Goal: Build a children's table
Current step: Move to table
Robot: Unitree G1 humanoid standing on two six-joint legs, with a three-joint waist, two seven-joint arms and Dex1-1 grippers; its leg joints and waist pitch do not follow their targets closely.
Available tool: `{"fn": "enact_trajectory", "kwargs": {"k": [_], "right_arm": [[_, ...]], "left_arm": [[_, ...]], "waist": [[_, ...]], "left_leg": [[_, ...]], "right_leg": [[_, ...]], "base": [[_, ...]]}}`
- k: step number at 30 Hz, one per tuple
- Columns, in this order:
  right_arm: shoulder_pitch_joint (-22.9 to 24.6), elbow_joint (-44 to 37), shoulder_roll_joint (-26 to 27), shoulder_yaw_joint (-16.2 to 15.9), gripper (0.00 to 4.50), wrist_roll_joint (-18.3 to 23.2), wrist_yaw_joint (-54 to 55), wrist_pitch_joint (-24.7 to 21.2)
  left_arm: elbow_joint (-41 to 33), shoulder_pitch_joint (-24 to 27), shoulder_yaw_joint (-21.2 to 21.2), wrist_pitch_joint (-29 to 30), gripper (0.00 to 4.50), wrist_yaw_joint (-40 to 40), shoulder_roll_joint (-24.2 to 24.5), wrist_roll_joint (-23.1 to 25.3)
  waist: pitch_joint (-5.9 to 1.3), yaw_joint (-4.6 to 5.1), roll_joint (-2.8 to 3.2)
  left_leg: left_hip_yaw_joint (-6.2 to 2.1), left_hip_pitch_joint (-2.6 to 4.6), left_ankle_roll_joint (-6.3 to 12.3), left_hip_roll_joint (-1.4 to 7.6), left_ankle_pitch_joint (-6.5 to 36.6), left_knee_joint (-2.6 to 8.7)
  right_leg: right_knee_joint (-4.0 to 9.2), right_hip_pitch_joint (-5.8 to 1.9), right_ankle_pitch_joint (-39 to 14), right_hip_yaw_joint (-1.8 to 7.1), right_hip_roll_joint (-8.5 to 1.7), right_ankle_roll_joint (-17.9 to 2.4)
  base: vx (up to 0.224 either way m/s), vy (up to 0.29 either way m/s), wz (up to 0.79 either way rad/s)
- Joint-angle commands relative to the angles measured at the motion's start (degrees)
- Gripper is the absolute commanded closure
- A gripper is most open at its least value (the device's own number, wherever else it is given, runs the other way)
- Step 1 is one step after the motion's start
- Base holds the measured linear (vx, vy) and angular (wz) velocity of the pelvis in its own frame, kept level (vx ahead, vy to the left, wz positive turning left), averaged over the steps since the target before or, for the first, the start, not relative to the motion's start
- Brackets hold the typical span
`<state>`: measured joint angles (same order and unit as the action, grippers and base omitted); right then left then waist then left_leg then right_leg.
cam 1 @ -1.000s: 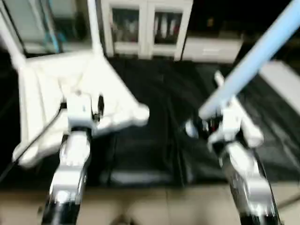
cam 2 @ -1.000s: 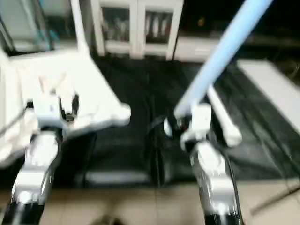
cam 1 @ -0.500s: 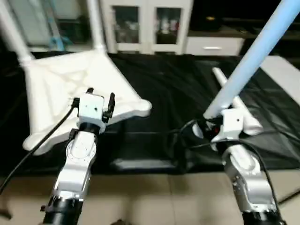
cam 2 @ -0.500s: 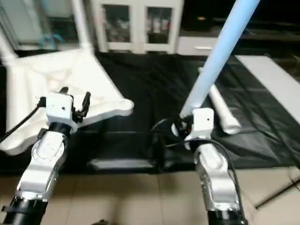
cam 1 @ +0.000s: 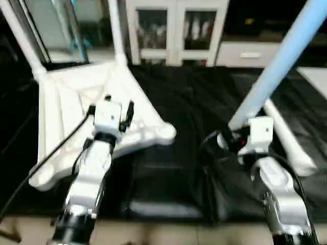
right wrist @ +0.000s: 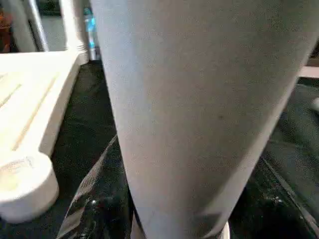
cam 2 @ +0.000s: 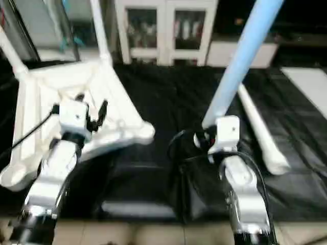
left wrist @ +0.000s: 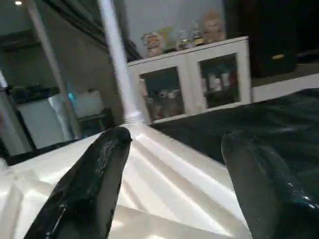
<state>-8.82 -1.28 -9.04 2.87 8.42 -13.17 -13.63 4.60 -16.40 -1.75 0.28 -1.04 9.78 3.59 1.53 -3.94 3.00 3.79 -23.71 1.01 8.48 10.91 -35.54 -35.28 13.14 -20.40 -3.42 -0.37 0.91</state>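
Note:
The children's table top [cam 1: 66, 97] lies upside down on the black cloth at the left, ribbed side up. Two white legs [cam 1: 116, 30] [cam 1: 20, 35] stand in its far corner sockets. My left gripper [cam 1: 111, 104] hovers open over the top's near part, nothing between its black fingers [left wrist: 94, 184]. My right gripper [cam 1: 232, 139] is shut on the thick end of a third leg [cam 1: 276, 61], which slants up to the far right. The near right corner socket [cam 1: 166, 132] is empty and lies left of the right gripper. A fourth leg [cam 1: 286, 138] lies on the cloth.
The black cloth [cam 1: 179, 97] covers the work surface. A white cabinet with glass doors [cam 1: 173, 25] stands behind it. Pale floor shows along the near edge [cam 1: 168, 237]. A black cable runs along my left forearm [cam 1: 46, 163].
The whole picture has shifted with the head's motion. Both grippers have moved a little forward relative to the table top, and the right one still holds the slanted leg.

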Motion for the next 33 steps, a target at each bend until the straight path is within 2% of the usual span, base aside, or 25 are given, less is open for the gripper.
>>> {"fn": "enact_trajectory", "kwargs": {"k": [1,2,3,4,5,6,7,8,9,10,11,12,13,14,15,16,17,18,19,20,22,23,26,29,33], "right_arm": [[-2.14,-1.2,-0.22,-1.18,2.61,0.46,-1.16,-1.55],[-3.2,-0.67,-0.5,-1.48,2.61,0.29,-1.34,-1.92],[-3.91,-0.02,-0.94,-2.09,2.61,-0.3,-1.79,-1.91],[-4.06,0.13,-1.1,-2.28,2.61,-0.54,-2.04,-1.92],[-4.16,0.23,-1.42,-2.66,2.61,-0.68,-2.8,-2.24],[-4.09,-0.11,-1.75,-2.92,2.61,-0.4,-3.4,-2.66],[-4.16,-0.6,-2.18,-3.06,2.61,-0.01,-4.12,-2.79],[-4.29,-1.06,-2.6,-2.91,2.61,0.67,-4.87,-2.86],[-4.46,-1.5,-2.87,-2.53,2.61,1.32,-5.39,-3.16],[-4.46,-1.5,-2.87,-2.53,2.61,1.32,-5.39,-3.16],[-5.74,-2.3,-3.32,-0.1,2.61,5.31,-7.49,-4.43],[-6.31,-2.88,-3.76,0.83,2.61,7.37,-9.07,-5.29],[-6.95,-3.52,-4.17,1.82,2.61,9.74,-10.6,-6.54],[-7.42,-4.16,-4.45,2.69,2.61,12.1,-11.97,-7.98],[-7.71,-4.57,-4.75,3.13,2.61,13.58,-12.93,-8.88],[-7.85,-4.83,-4.99,3.32,2.61,14.36,-13.54,-9.36],[-8.08,-5.32,-5.56,3.52,2.61,15.85,-14.97,-10.32],[-8.3,-5.77,-6.03,3.74,2.61,17.59,-16.45,-11.57],[-8.3,-5.77,-6.03,3.74,2.61,17.59,-16.45,-11.57],[-8.92,-6.56,-7.69,3.54,2.61,21.3,-21.02,-14.43],[-9.32,-7.13,-9.55,2.53,2.61,23.33,-25.27,-16.68],[-9.36,-7.2,-9.78,2.4,2.61,23.54,-25.68,-16.97],[-9.32,-8.25,-12.16,1.0,2.61,25.54,-29.27,-19.87],[-8.8,-9.25,-14.25,-0.81,2.61,26.07,-31.7,-21.41],[-8.14,-9.36,-14.98,-1.36,2.61,25.39,-32.21,-21.77]], "left_arm": [[-0.18,-0.01,1.06,1.39,1.15,-0.25,-0.25,-0.35],[-0.17,0.42,1.13,1.6,1.15,0.04,-0.59,-0.32],[-0.23,0.9,1.1,1.66,1.15,0.23,-0.99,-0.43],[-0.32,1.09,1.04,1.66,1.15,0.3,-1.15,-0.46],[-0.59,1.4,0.8,1.65,1.15,0.41,-1.46,-0.45],[-0.83,1.47,0.71,1.62,1.15,0.06,-1.64,-0.67],[-1.13,1.53,1.11,1.05,1.15,-1.02,-2.13,-2.43],[-1.32,1.5,1.43,1.54,1.15,-2.62,-2.47,-4.47],[-1.45,1.45,1.51,2.15,1.15,-4.48,-2.53,-6.58],[-1.45,1.45,1.51,2.15,1.15,-4.48,-2.53,-6.58],[-3.1,2.3,0.3,0.07,0.97,-14.8,-0.29,-13.3],[-3.8,2.61,-0.04,0.75,0.86,-19.02,1.07,-15.19],[-4.36,2.77,-0.36,1.76,0.79,-22.37,2.77,-16.04],[-4.68,2.78,-0.68,2.67,0.79,-24.6,4.35,-15.93],[-5.23,2.91,-0.97,3.66,0.76,-26.55,5.31,-16.39],[-5.74,3.04,-1.22,4.6,0.66,-27.97,5.87,-17.06],[-6.72,3.31,-1.94,6.44,0.66,-30.74,7.15,-18.22],[-7.2,3.39,-2.78,7.47,0.52,-33.0,8.53,-18.49],[-7.2,3.39,-2.78,7.47,0.43,-33.0,8.53,-18.49],[-7.79,2.92,-5.38,10.53,0.39,-39.04,12.31,-18.95],[-7.58,1.74,-7.62,13.56,0.22,-44.71,15.71,-20.52],[-7.53,1.58,-7.87,13.91,0.09,-45.46,16.13,-20.8],[-7.4,-0.08,-10.03,19.26,0.09,-52.6,19.63,-23.44],[-5.75,-2.18,-13.51,23.23,0.09,-58.0,23.33,-20.52],[-3.75,-4.12,-16.15,26.25,0.09,-61.44,25.85,-19.9]], "waist": [[-5.05,3.92,0.59],[-4.53,2.89,-0.41],[-4.33,2.85,-1.4],[-4.2,2.54,-1.64],[-3.39,2.68,-3.82],[-2.19,2.31,-5.28],[-2.0,2.29,-6.57],[-2.07,-1.1,-8.48],[-2.43,-0.96,-8.82],[-2.62,-1.32,-8.35],[-1.92,-1.01,-8.19],[-2.47,-0.28,-6.61],[-2.88,-0.21,-5.66],[-3.91,0.99,-4.89],[-3.69,1.44,-5.32],[-3.61,1.11,-5.25],[-3.1,0.94,-5.45],[-2.56,0.52,-5.38],[-2.32,0.51,-5.54],[-1.78,0.39,-5.74],[-1.43,0.45,-5.7],[-1.15,0.44,-5.56],[-0.87,0.33,-5.43],[-0.95,0.1,-5.34],[-1.25,0.01,-5.35]], "left_leg": [[-9.34,12.44,24.86,8.5,-17.79,3.57],[-10.12,11.68,29.81,9.58,-21.53,3.28],[-8.72,10.6,28.03,8.29,-22.49,3.44],[-7.49,10.46,26.45,7.22,-22.03,3.31],[-5.26,9.18,25.02,6.83,-15.79,4.86],[-1.87,7.29,21.57,4.01,-3.88,5.47],[-0.31,6.86,18.71,1.56,3.79,4.72],[1.59,2.53,8.09,-3.32,9.64,-4.72],[0.57,0.81,4.98,-2.16,6.22,-5.15],[-0.19,-0.1,2.2,-1.76,1.64,-4.17],[-0.38,0.26,-1.29,-0.22,-5.0,-1.46],[0.14,1.17,-2.73,1.02,-15.74,2.95],[-0.1,2.39,-0.91,1.93,-19.66,2.96],[-0.88,5.92,-0.28,3.14,-32.93,0.73],[-0.9,5.86,0.35,2.66,-37.56,0.84],[-0.33,5.92,0.39,2.49,-36.13,0.73],[0.34,4.89,0.16,2.4,-28.92,1.53],[0.74,4.57,-0.95,2.8,-18.06,2.47],[0.94,4.28,-1.42,2.97,-12.89,2.9],[1.38,4.15,-2.7,3.65,-0.32,3.88],[1.93,4.4,-2.94,3.78,5.61,4.34],[2.38,4.63,-3.45,3.82,9.83,4.65],[3.42,4.86,-4.89,4.13,13.0,4.89],[3.67,4.73,-4.56,4.11,11.0,4.93],[3.81,4.38,-4.74,4.28,8.75,4.9]], "right_leg": [[-6.6,8.57,-3.17,-2.15,-1.14,1.22],[-9.24,10.86,-5.36,-0.31,-3.08,3.75],[-10.01,12.01,-1.38,0.5,-3.69,6.55],[-9.82,12.59,1.23,0.6,-3.56,7.16],[-8.56,12.92,6.64,1.66,-4.13,5.44],[-3.3,11.7,13.11,3.09,-5.29,0.33],[0.49,10.06,13.96,4.43,-6.13,-0.86],[7.03,3.11,-15.52,11.99,-14.0,0.27],[6.11,1.5,-14.97,11.93,-14.52,-1.84],[4.42,0.74,-6.71,11.06,-13.6,-3.38],[3.02,1.98,11.31,8.97,-12.06,-8.01],[-0.09,3.25,27.41,5.04,-7.53,-9.14],[-0.6,4.83,31.84,4.21,-6.12,-8.77],[-1.9,7.56,35.86,3.65,-4.5,-9.88],[-1.19,7.38,33.77,3.9,-4.8,-10.1],[-0.72,7.51,32.46,4.05,-5.2,-10.32],[-0.06,6.62,29.01,4.37,-6.06,-11.41],[0.71,6.17,23.61,4.49,-6.78,-12.65],[0.92,5.85,21.38,4.66,-7.02,-13.24],[1.52,5.59,14.64,4.8,-7.65,-14.78],[1.85,5.82,10.03,4.85,-7.61,-15.16],[2.25,5.99,4.84,4.92,-7.65,-14.8],[3.01,6.54,-3.4,5.23,-8.01,-13.7],[3.01,6.73,-2.96,5.22,-7.83,-12.73],[2.71,6.7,-0.67,5.12,-8.07,-13.11]], "base": [[0.208,0.006,-0.2],[0.287,0.023,-0.31],[0.192,-0.001,-0.28],[0.154,0.028,-0.13],[0.076,0.01,-0.02],[0.144,-0.025,-0.02],[0.125,-0.085,0.02],[0.125,-0.085,0.02],[0.115,-0.061,-0.04],[0.117,-0.018,-0.08],[0.117,-0.018,-0.08],[0.116,0.007,-0.08],[0.128,0.05,-0.06],[0.128,0.05,-0.06],[0.115,0.074,-0.02],[0.075,0.06,-0.02],[0.075,0.06,-0.02],[0.0,0.0,0.0],[0.0,0.0,0.0],[0.0,0.0,0.0],[0.0,0.0,0.0],[-0.076,0.006,0.05],[-0.036,0.0,0.02],[0.0,0.0,0.0],[0.0,0.0,0.0]]}}
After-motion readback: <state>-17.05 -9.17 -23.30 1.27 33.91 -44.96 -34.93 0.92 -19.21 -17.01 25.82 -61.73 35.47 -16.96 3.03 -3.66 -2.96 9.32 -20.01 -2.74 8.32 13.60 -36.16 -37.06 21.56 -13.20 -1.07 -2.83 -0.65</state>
